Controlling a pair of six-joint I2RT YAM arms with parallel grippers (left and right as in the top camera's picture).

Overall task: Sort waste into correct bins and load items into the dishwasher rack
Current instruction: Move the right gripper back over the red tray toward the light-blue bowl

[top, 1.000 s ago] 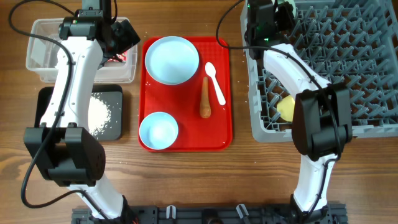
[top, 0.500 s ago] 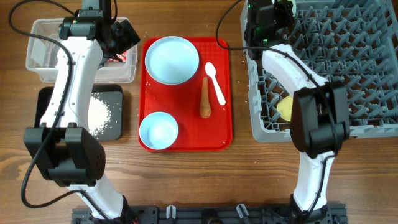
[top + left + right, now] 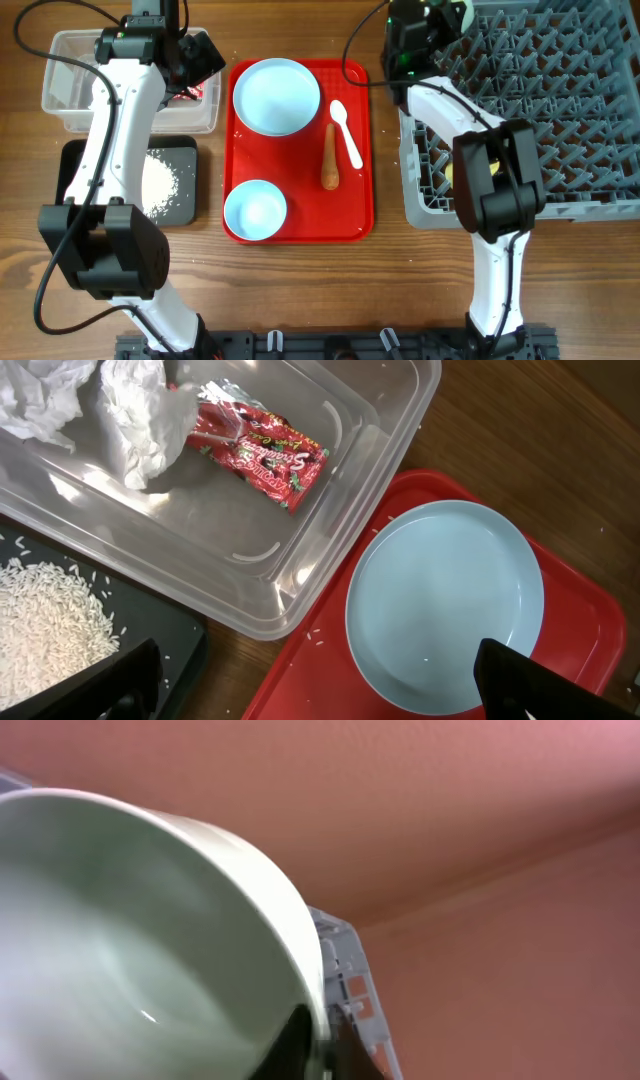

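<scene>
My right gripper is shut on the rim of the pale green bowl and holds it over the far left corner of the grey dishwasher rack. My left gripper is open and empty above the gap between the clear tub and the light blue plate. The tub holds the red wrapper and white tissue. Rice lies in the black tray. The wooden spoon, white spoon and light blue bowl lie on the red tray.
My right arm lies across the rack's left side and covers most of the yellow cup there. A few rice grains lie on the red tray and on the wood beside the tub.
My right arm has swung a little to the left along the rack's left edge, with the green bowl still in its gripper. The left arm has not moved.
</scene>
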